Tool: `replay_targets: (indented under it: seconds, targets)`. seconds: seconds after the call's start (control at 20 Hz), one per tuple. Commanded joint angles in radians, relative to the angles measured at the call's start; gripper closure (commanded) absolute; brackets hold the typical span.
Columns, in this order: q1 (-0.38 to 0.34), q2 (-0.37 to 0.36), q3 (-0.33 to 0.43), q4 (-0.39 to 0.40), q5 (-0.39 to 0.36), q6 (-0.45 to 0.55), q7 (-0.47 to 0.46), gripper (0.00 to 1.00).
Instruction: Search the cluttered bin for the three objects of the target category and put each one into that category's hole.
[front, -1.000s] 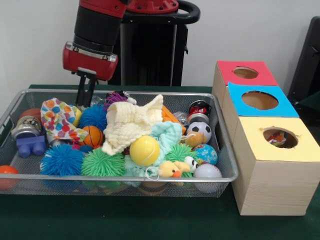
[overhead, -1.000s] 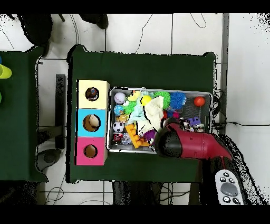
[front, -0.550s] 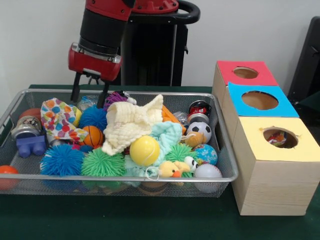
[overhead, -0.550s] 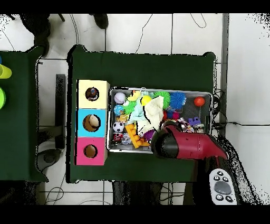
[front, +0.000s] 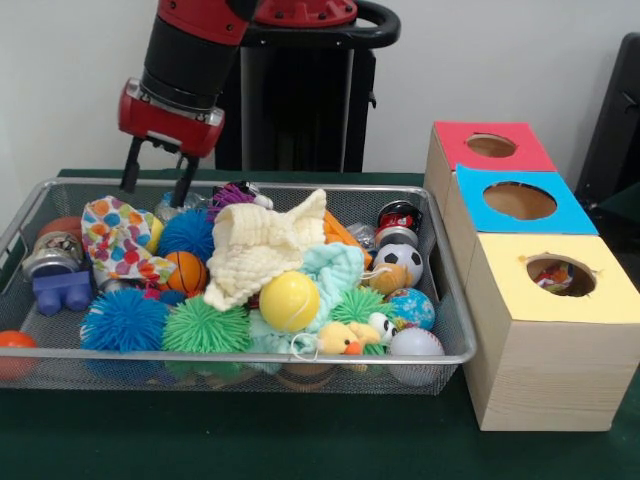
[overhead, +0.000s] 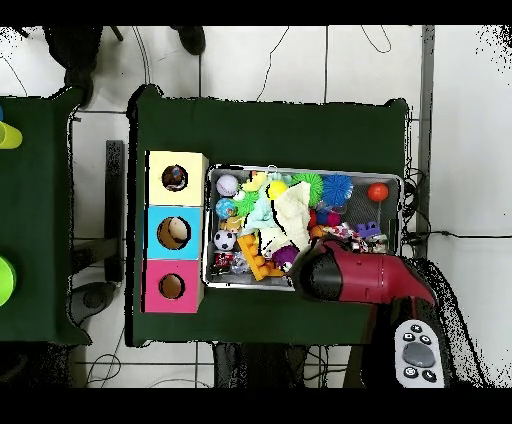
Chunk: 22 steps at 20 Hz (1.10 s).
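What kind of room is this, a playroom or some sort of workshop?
Most likely a robot test lab, not a playroom. A red arm hangs over a wire bin crammed with toys, beside three wooden boxes with round holes, and cables trail across the floor.

green cups (overhead: 8, 135) on side table (overhead: 35, 220)

One camera sits low and close at the table's (front: 300, 440) near edge, looking across. The other looks straight down from high up. Both see the bin (front: 440, 300) and boxes (front: 545, 340).
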Motion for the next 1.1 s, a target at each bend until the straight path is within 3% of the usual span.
replay_targets:
  seconds: [0.05, 0.25, 0.55, 0.9, 1.1]
  targets:
    - [0.01, 0.055, -0.054, -0.094, -0.065, 0.112, 0.034, 0.0]
    - [-0.014, 0.098, -0.053, -0.1, -0.077, 0.045, 0.043, 0.0]
    - [-0.044, 0.197, -0.026, -0.099, -0.081, -0.146, 0.112, 0.0]
    - [-0.107, 0.283, 0.032, -0.085, -0.077, -0.276, 0.107, 0.0]
    - [-0.112, 0.319, 0.03, -0.078, -0.063, -0.289, 0.107, 0.0]
